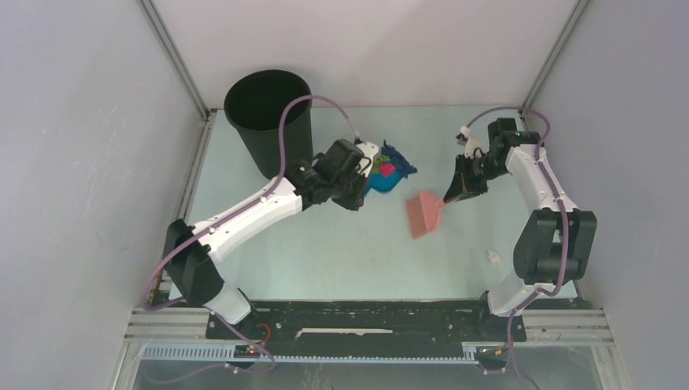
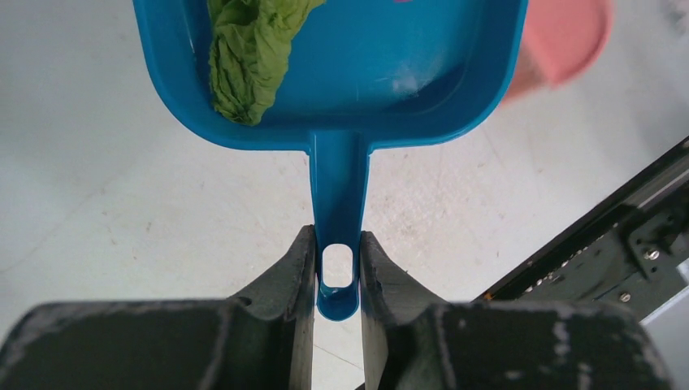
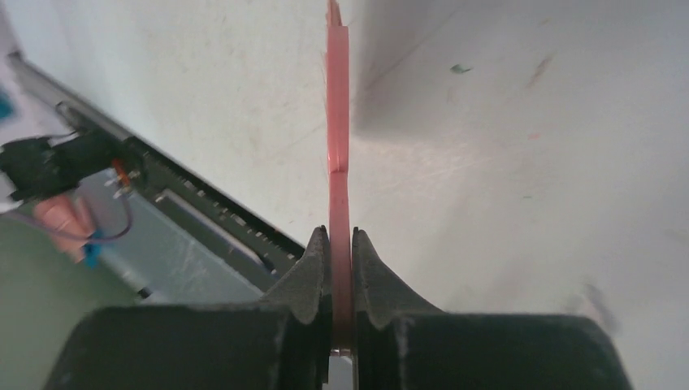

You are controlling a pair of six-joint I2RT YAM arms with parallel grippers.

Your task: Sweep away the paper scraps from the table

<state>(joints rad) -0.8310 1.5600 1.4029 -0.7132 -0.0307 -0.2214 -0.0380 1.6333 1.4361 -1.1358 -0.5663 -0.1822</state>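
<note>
Black bin [image 1: 276, 146] beside left end effector [image 2: 337, 252] clamped on blue dustpan [image 2: 390, 73]; right end effector [image 3: 340, 240] clamps pink brush [image 1: 424, 213].

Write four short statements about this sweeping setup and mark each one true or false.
The left hand grips the blue plastic dustpan by its handle. True.
The crumpled green paper scrap lies outside the dustpan. False: it lies inside it.
The right hand is shut on the flat pink hand brush. True.
The round black bin lies tipped on its side. False: it stands upright.
</note>
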